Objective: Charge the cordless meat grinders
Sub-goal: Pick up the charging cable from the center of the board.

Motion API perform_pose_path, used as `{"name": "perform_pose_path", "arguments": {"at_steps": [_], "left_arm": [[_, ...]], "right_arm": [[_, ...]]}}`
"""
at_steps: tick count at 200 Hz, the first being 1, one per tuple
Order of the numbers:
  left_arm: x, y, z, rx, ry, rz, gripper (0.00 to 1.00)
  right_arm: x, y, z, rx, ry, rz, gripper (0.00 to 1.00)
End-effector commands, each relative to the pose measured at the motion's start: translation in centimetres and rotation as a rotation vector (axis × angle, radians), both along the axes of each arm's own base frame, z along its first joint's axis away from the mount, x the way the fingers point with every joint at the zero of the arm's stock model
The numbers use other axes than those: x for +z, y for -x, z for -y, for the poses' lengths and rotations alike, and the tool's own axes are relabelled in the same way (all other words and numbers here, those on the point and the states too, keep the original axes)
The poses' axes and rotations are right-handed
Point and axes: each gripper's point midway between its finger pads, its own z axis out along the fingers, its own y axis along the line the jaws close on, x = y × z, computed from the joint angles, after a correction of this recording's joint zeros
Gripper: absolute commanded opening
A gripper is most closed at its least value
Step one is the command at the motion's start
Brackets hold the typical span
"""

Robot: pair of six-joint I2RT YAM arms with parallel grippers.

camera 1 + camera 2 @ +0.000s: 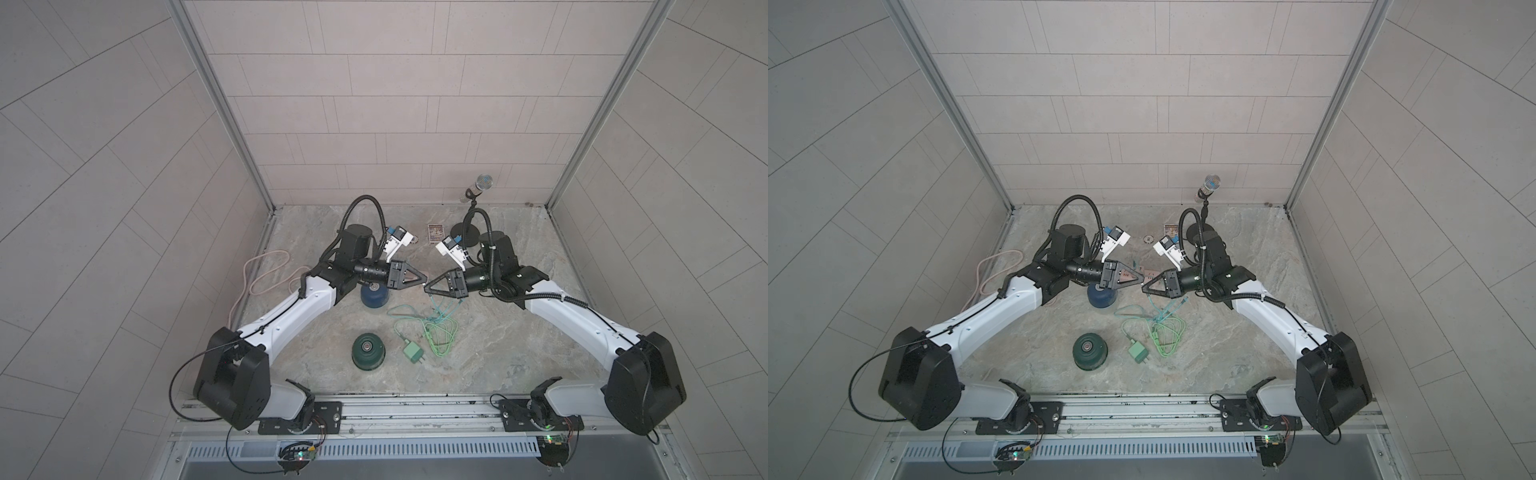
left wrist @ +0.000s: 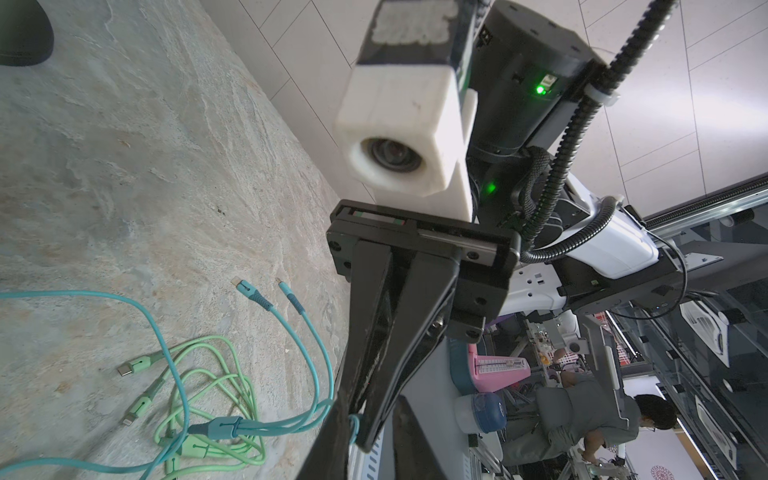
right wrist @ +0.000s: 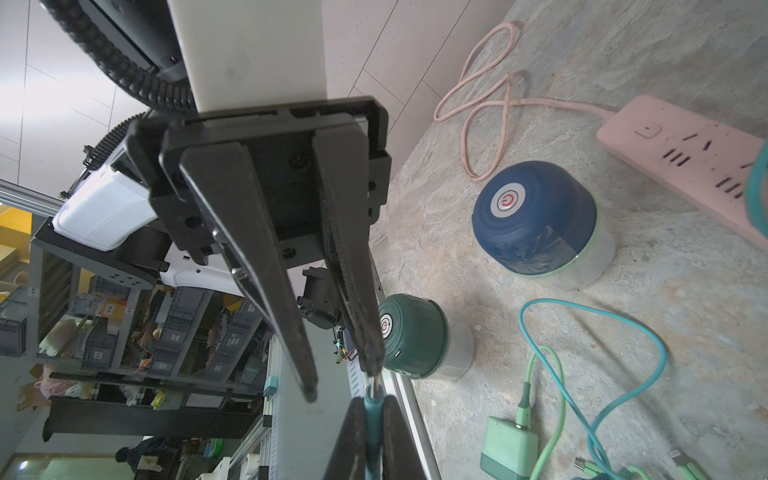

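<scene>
Pale tiled walls (image 1: 374,104) enclose a stone-look tabletop (image 1: 498,353) under even, soft light.
Aluminium corner posts (image 1: 226,108) edge the back wall. Beyond the front edge, the right wrist view shows metal shelving (image 3: 104,332) holding what may be grey storage bins.

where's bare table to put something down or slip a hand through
Bare marble lies front right, between the cable tangle and the right arm; another patch sits back left, between the back wall and the pink cord. Crowded: the middle, with blue grinder, green grinder and green adapter.
</scene>
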Motion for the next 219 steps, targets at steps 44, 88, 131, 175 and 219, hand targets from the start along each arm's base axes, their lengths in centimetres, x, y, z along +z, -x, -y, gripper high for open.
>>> {"name": "perform_pose_path", "arguments": {"at_steps": [44, 88, 131, 175, 219], "left_arm": [[-1.2, 0.0, 0.0, -0.006, -0.031, 0.028, 0.27], [-1.1, 0.1, -0.2, -0.007, -0.036, 0.034, 0.27], [-0.5, 0.4, -0.1, -0.015, 0.006, 0.024, 0.23], [-1.5, 1.0, -0.3, -0.026, -0.012, 0.007, 0.22], [-0.9, 0.9, -0.1, -0.031, 0.008, 0.012, 0.17]], "right_arm": [[1.0, 0.1, -0.3, 0.023, -0.018, 0.037, 0.10], [1.0, 0.4, -0.3, 0.026, -0.016, 0.036, 0.10], [1.0, 0.0, -0.4, 0.022, -0.017, 0.037, 0.10], [1.3, -0.1, -0.4, 0.021, -0.022, 0.039, 0.10], [1.1, 0.0, -0.4, 0.022, -0.020, 0.034, 0.10]]}}
